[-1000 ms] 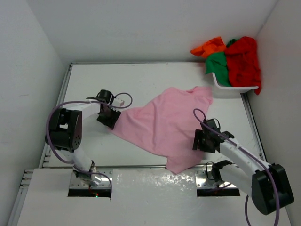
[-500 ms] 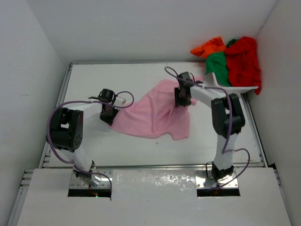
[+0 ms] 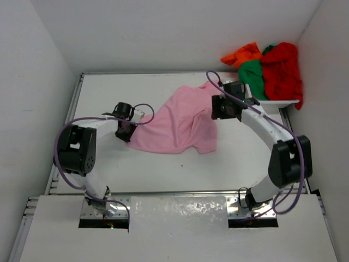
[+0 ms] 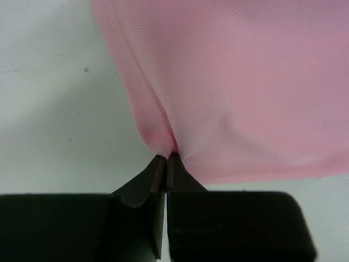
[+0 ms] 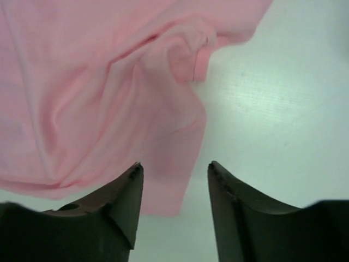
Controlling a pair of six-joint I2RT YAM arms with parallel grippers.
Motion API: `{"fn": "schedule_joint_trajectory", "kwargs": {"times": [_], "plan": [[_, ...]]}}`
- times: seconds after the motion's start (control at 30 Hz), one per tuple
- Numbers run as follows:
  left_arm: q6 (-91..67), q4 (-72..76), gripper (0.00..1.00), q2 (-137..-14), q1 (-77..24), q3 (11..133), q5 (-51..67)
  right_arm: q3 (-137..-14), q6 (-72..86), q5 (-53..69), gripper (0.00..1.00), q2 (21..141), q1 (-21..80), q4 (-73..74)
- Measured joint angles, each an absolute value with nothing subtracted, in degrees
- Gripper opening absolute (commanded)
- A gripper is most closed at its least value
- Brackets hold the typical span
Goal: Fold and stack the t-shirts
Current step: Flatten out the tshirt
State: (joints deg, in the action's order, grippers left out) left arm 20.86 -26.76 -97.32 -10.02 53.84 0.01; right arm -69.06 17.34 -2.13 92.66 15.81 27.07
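Left wrist alone shows hand [image 4: 166,158] pinching pink t-shirt [image 4: 245,82].

The right claw [image 3: 221,107] swung from near right to far, folding the pink t-shirt [image 3: 174,123] over, and let go; the left claw [image 3: 126,132] clamped its corner.

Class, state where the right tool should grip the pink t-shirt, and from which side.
Probably its loose right edge, from straight above: the pink t-shirt lies spread, that edge sits beneath the open right tool, and the left tool pinches the opposite edge.
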Motion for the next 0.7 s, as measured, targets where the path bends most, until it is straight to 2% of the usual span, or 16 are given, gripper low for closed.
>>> {"fn": "schedule_joint_trajectory", "kwargs": {"times": [0.07, 0.1, 0.13, 0.17, 0.2, 0.27, 0.37, 0.47, 0.5, 0.57, 0.6, 0.7], "plan": [[20.88, -26.76, 0.00, -97.27, -10.02, 53.82, -0.30, -64.16, 18.55, -1.76, 0.42, 89.06, 15.59, 25.54], [20.88, -26.76, 0.00, -97.27, -10.02, 53.82, -0.45, -61.60, 19.35, -1.50, 0.43, 88.64, 15.57, 24.25], [20.88, -26.79, 0.00, -97.23, -10.02, 53.82, -0.47, -58.63, 20.03, -1.28, 0.47, 88.75, 15.57, 22.61], [20.88, -26.79, 0.00, -97.21, -10.02, 53.82, -0.54, -55.94, 21.08, -0.36, 0.61, 89.32, 15.57, 21.17], [20.88, -26.79, 0.00, -97.17, -10.02, 53.82, -0.56, -53.19, 21.37, 0.03, 0.68, 90.19, 15.57, 20.95], [20.91, -26.63, 0.00, -96.77, -10.02, 53.45, -0.58, -48.53, 23.14, 1.78, 0.73, 92.77, 15.62, 19.88], [21.12, -25.89, 0.00, -95.74, -10.02, 52.29, -0.64, -46.96, 25.06, 4.10, 0.71, 94.32, 15.66, 16.67], [21.41, -25.67, 0.00, -94.80, -10.02, 51.11, -0.99, -47.09, 26.48, 5.04, 0.48, 96.05, 15.97, 12.08], [21.54, -25.67, 0.00, -94.65, -10.02, 50.92, -1.08, -47.05, 26.98, 5.04, 0.33, 96.53, 16.14, 10.76], [21.63, -25.74, 0.00, -94.45, -10.02, 50.78, -1.28, -46.81, 27.97, 5.37, 0.14, 97.56, 16.60, 8.19], [21.76, -25.85, 0.00, -94.43, -10.02, 50.78, -1.34, -46.50, 28.47, 5.72, 0.00, 97.71, 16.75, 7.01], [22.06, -26.41, 0.00, -94.32, -9.96, 50.78, -1.45, -45.47, 30.33, 6.48, 0.00, 97.62, 17.06, 4.80]]}}
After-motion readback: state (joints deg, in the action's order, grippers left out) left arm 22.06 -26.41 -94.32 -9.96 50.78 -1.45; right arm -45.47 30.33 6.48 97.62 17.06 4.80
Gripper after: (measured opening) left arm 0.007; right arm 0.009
